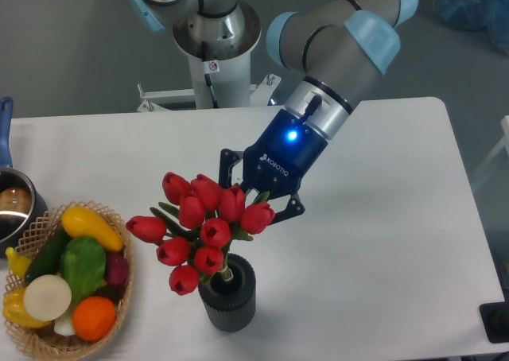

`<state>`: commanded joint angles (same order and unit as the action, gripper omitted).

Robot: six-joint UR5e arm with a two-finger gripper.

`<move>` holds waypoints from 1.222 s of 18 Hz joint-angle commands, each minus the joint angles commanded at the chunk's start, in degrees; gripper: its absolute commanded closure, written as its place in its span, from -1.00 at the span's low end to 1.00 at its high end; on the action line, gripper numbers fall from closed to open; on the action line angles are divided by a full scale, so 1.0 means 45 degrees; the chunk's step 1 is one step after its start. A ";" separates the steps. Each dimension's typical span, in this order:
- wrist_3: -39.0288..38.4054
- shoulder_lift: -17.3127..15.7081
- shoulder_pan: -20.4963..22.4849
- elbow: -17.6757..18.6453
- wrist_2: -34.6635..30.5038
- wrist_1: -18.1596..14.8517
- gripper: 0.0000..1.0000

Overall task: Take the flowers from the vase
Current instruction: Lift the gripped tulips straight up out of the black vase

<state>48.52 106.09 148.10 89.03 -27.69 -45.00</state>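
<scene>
Item: flowers (199, 227), stems in vase (227, 293) on surface | Gripper (256, 198): I read fingers closed on the bunch's upper right | Axis: stems tilt up-left; I'd draw out along it.
</scene>
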 joint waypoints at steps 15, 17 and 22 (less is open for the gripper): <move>-0.0410 -0.0469 0.0273 -0.0390 0.0781 0.0000 0.95; -0.0391 -0.0508 0.0506 -0.0430 0.0781 0.0000 0.95; -0.0196 -0.0879 0.1326 -0.0469 0.0470 -0.0039 1.00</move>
<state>47.64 102.13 154.06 86.92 -25.57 -45.17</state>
